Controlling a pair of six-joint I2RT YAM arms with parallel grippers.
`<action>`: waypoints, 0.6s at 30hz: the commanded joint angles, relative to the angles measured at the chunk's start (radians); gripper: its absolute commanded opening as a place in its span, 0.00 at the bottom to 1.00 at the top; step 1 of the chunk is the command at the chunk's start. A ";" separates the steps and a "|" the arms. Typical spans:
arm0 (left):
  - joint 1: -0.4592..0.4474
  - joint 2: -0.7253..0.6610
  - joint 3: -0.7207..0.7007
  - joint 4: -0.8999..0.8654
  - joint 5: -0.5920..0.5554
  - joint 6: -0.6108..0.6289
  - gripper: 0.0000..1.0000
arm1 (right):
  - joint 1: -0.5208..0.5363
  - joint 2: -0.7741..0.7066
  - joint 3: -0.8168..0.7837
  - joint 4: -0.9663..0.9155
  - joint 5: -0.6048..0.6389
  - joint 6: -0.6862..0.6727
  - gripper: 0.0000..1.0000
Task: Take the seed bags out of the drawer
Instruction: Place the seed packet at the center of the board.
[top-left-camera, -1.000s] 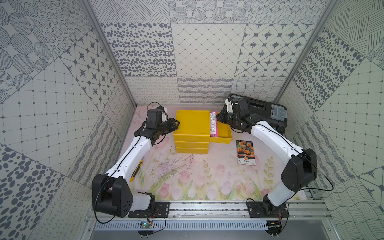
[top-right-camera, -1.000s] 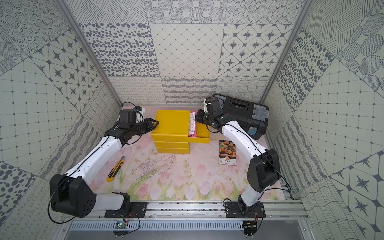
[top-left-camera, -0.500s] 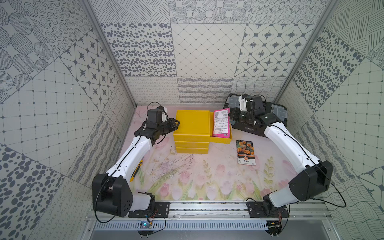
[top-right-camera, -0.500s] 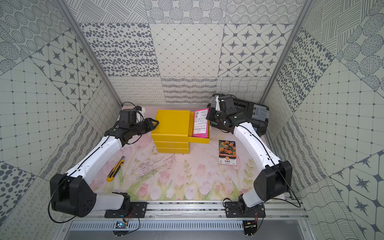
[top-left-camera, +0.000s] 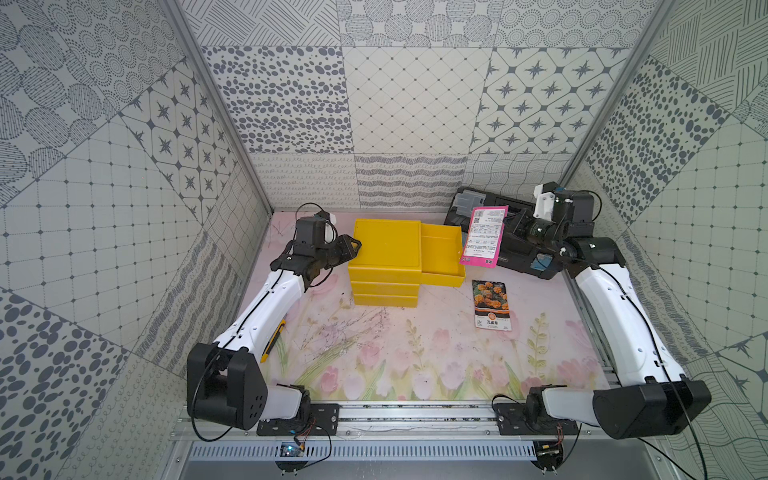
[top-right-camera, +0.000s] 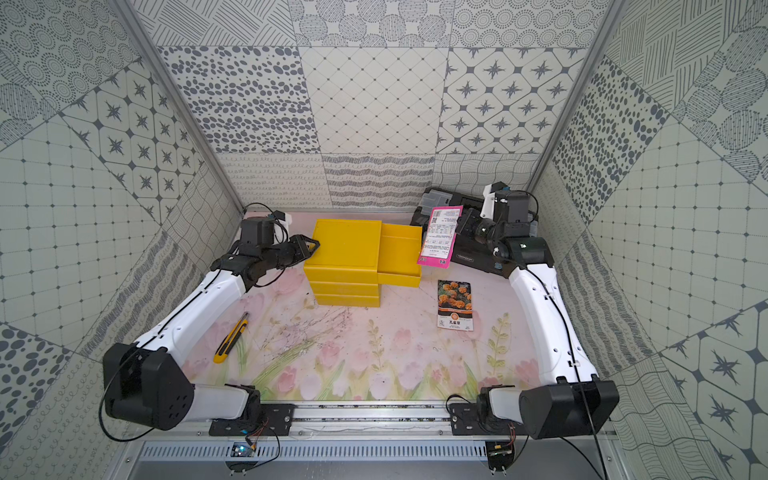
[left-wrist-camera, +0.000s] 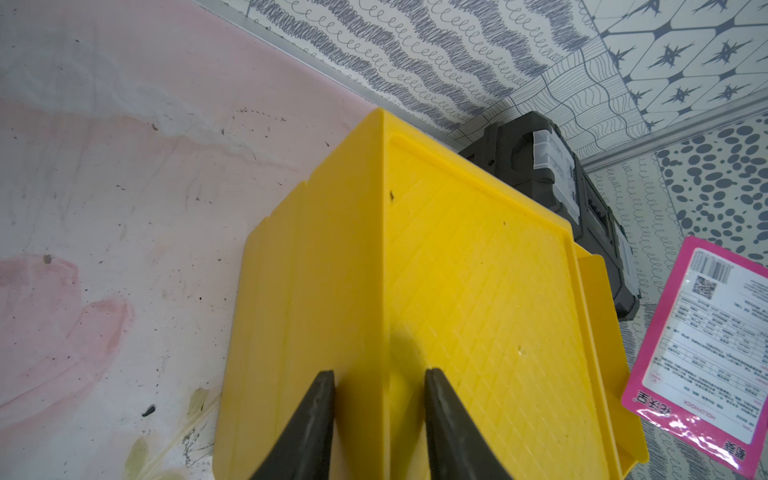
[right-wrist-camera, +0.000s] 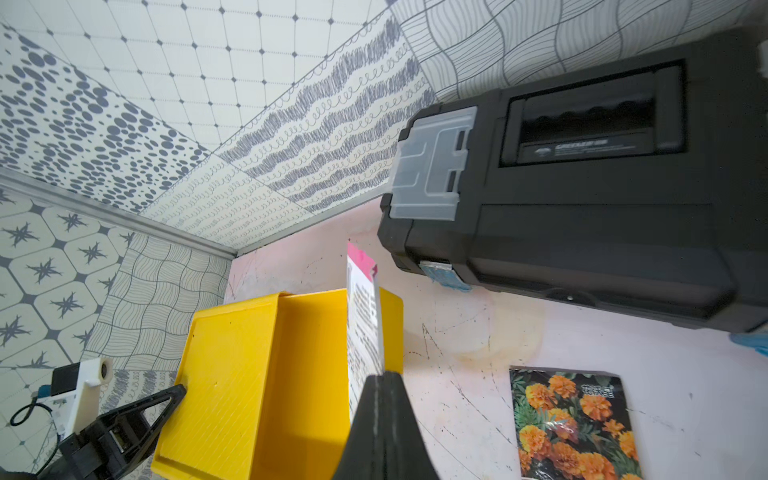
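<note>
While right jaws tight on magenta seed bag (top-left-camera: 482, 237), left jaws part-open astride cabinet (top-left-camera: 384, 245).

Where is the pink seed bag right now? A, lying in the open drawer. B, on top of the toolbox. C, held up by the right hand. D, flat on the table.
C: the right hand is shut on the pink bag, holding it in the air, clear of the drawer.
</note>
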 joint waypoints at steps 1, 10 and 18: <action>-0.004 0.034 -0.019 -0.319 0.016 0.020 0.37 | -0.066 -0.061 -0.022 -0.005 -0.071 -0.009 0.00; -0.004 0.034 -0.019 -0.318 0.020 0.021 0.37 | -0.214 -0.108 -0.189 -0.014 -0.150 -0.037 0.00; -0.003 0.023 -0.019 -0.319 0.023 0.025 0.37 | -0.214 -0.023 -0.432 0.114 -0.198 -0.035 0.00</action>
